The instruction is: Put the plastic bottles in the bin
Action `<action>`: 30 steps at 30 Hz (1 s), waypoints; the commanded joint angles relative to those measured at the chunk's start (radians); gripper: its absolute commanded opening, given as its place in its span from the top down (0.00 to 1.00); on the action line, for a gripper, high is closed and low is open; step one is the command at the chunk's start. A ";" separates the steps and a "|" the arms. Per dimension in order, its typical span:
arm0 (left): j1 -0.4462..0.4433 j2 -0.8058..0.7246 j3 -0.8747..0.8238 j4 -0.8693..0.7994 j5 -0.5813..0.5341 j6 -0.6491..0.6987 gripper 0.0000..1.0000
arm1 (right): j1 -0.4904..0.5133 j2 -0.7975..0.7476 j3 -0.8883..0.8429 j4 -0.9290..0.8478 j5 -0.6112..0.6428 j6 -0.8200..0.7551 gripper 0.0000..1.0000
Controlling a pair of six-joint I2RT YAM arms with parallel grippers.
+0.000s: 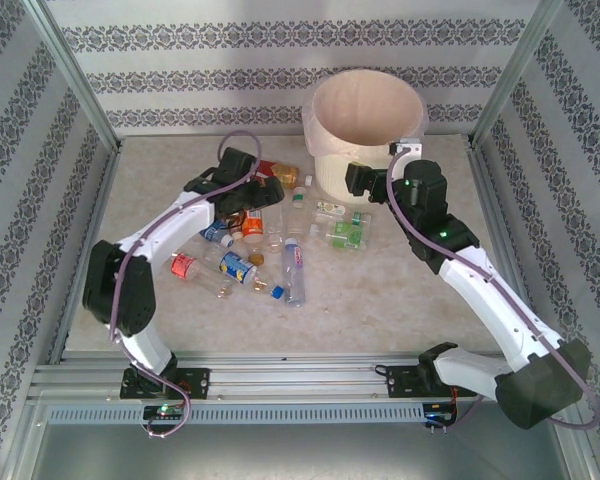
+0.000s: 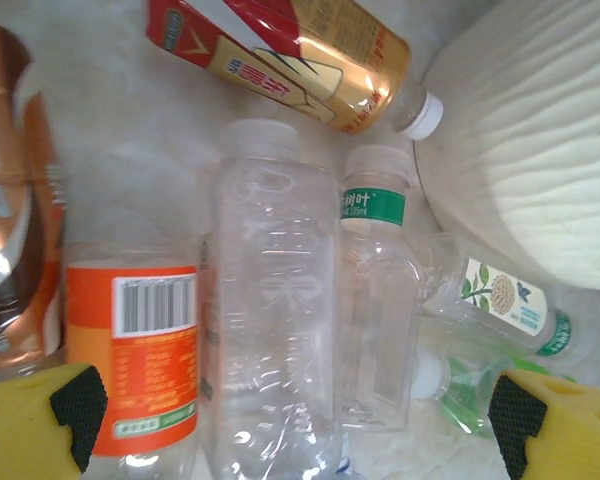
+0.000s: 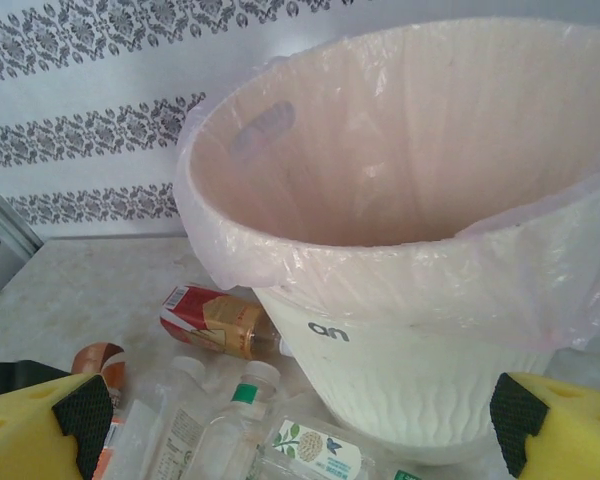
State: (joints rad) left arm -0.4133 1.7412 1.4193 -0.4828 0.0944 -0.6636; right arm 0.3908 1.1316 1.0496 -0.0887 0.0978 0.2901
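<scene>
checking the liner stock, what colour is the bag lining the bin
Translucent pale pink bag liner on the bin; best in the right wrist view.

You see a pale, speckled worktop. Behind it and on both sides of it stand white walls with grey flower bands. Shiny metal posts rise at its back corners. Silver metal rails run along its near edge. The light is soft and even.

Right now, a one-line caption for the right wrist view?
Open right gripper faces the bag-lined cream bin, plastic bottles lying at its base.
</scene>
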 commanded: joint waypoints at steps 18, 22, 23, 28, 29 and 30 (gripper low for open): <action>-0.078 0.451 0.509 -0.371 -0.314 0.085 0.10 | -0.026 -0.172 -0.094 0.000 0.084 -0.015 0.02; -0.078 0.501 0.570 -0.396 -0.322 0.074 0.17 | -0.027 -0.172 -0.091 -0.022 0.068 -0.020 0.02; -0.079 0.509 0.573 -0.396 -0.327 0.073 0.19 | -0.028 -0.174 -0.091 -0.025 0.060 -0.021 0.02; -0.061 0.519 0.565 -0.381 -0.313 0.065 0.22 | -0.026 -0.173 -0.099 -0.026 0.025 -0.033 0.02; -0.056 0.523 0.564 -0.381 -0.302 0.058 0.21 | -0.026 -0.175 -0.099 -0.026 0.020 -0.037 0.02; -0.053 0.524 0.563 -0.380 -0.293 0.051 0.21 | -0.026 -0.176 -0.099 -0.025 0.016 -0.036 0.02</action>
State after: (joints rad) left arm -0.4847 2.2467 1.9667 -0.8238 -0.2012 -0.5903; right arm 0.3687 0.9710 0.9604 -0.1081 0.1417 0.2768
